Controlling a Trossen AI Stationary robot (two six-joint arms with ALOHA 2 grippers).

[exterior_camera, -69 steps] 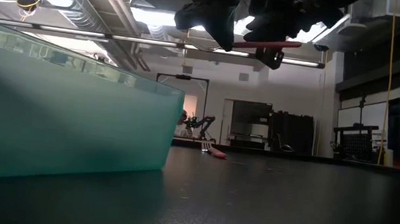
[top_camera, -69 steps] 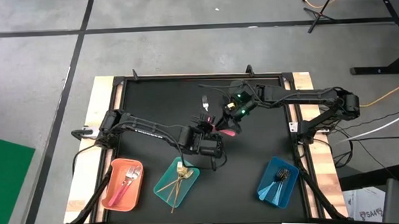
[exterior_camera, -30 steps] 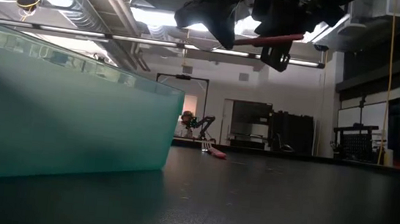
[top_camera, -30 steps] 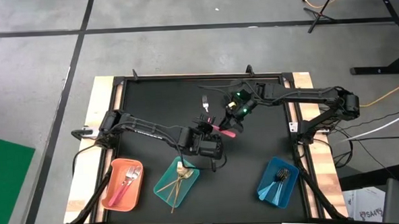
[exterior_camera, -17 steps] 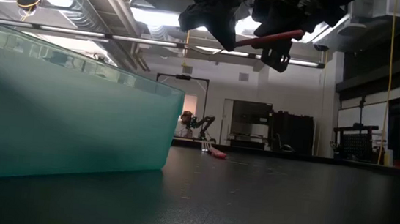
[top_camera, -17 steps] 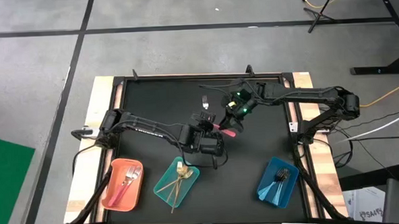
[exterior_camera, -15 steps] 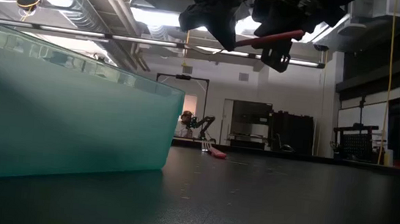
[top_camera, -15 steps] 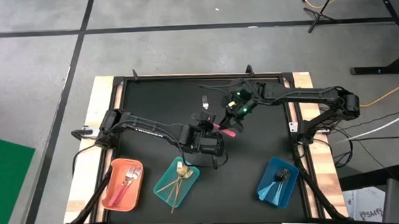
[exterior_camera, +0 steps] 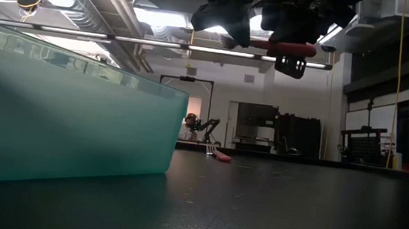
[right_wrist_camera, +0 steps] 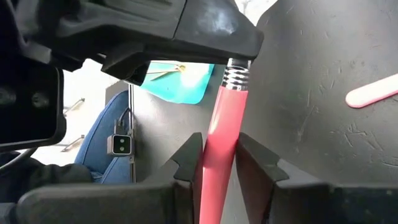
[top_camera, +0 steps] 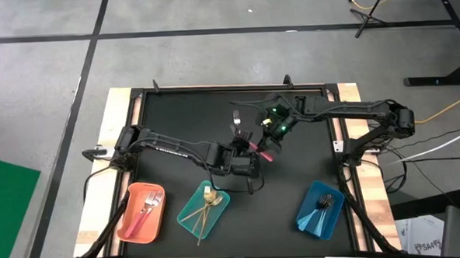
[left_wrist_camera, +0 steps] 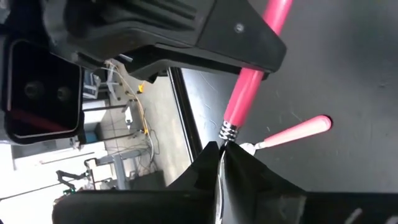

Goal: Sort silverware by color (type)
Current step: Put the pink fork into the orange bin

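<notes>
A pink-handled piece of silverware [top_camera: 260, 150] hangs in the air over the table's middle, between my two grippers. My left gripper [left_wrist_camera: 219, 149] is shut on its metal end and my right gripper [right_wrist_camera: 221, 140] is shut on its pink handle. The left fingers hide its head. A second pink-handled fork [top_camera: 236, 119] lies flat on the black table just beyond them; its handle [left_wrist_camera: 298, 130] shows in the left wrist view. My left gripper pinches the silver neck [left_wrist_camera: 225, 142] just past the ribbed ferrule between its two fingertips, coming at the piece from the side, across its length. The piece is lifted clear of the table. My right gripper pinches the pink handle [right_wrist_camera: 219, 124] between its two fingers, a little short of the ferrule [right_wrist_camera: 236, 76]. The fingers reach across the handle from the side. In the low view the handle [exterior_camera: 286, 46] lies about level, high above the table.
Three trays stand along the near edge: an orange one [top_camera: 132, 227] with pink-handled forks, a teal one [top_camera: 188, 205] with gold pieces, and a blue one [top_camera: 310, 217] with dark pieces. The teal tray's wall [exterior_camera: 61, 116] fills the left of the low view.
The pink piece held between the two grippers has tipped: in the low view its handle slanted upward toward the right and now lies level. Both grippers have stayed over the same spot.
</notes>
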